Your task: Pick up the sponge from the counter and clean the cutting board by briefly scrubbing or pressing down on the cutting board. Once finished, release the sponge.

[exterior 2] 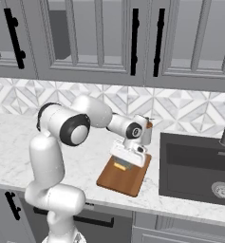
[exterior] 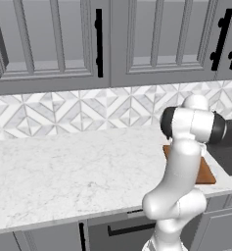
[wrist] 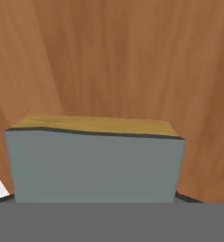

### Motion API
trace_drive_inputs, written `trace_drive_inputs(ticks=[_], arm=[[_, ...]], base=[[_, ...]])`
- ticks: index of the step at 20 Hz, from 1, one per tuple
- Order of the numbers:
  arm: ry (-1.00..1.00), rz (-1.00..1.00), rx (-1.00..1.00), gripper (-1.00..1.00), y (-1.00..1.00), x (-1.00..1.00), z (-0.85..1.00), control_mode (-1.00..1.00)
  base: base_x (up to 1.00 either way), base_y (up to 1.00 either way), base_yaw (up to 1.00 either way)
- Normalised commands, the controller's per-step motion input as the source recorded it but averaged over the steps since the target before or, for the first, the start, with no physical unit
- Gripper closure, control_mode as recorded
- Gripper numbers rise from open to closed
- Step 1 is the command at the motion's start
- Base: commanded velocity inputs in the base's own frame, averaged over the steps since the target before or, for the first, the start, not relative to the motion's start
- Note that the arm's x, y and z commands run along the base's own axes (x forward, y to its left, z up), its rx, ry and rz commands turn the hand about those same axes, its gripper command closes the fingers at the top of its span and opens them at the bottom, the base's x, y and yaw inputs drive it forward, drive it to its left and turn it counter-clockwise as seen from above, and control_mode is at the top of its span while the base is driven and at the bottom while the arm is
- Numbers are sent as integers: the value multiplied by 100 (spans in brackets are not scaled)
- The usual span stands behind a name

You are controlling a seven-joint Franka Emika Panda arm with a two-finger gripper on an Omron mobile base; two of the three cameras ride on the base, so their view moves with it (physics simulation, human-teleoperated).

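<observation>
- Stretching across the room under grey cabinets [exterior 2: 85, 38] and a diamond-tiled wall [exterior: 63, 112], the white marble surface [exterior: 63, 166] runs to a dark sink [exterior 2: 199, 166] at its right end.
- Reaching forward from its base, the white arm [exterior 2: 61, 142] has its elbow bent and its forearm laid nearly level, the wrist turned so the hand points down over the board.
- The cutting board [exterior 2: 128, 178] lies flat on the surface just beside the sink, a reddish-brown slab, stiff and steady by the look of it; I judge it will take a press without sliding much.
- The gripper [exterior 2: 125, 163] hangs right above the board's far half, closed on the sponge as best I can see from the right base view; its finger tips themselves are hidden.
- The sponge [wrist: 94, 160] sits in the gripper, grey-green face toward the hand camera and yellow layer at its far edge, close above the wood grain or touching it; I cannot tell which.
- Light and soft, I would guess, so it should squash under pressure; holding it across its short sides suits scrubbing.
</observation>
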Motion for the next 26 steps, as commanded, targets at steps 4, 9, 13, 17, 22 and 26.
trace_drive_inputs(ticks=[4,9,13,17,22,26], arm=[[-30,0,1,100,-3,-42,27,-100],[-32,0,0,100,17,-4,32,-100],[-15,0,0,-100,15,-7,52,-100],[5,0,0,-100,0,5,44,-100],[4,0,0,-100,0,4,15,-100],[0,-1,0,-100,-8,0,18,-100]], base=[[0,0,0],[0,0,0],[0,0,0],[0,0,0],[0,0,0],[0,0,0]])
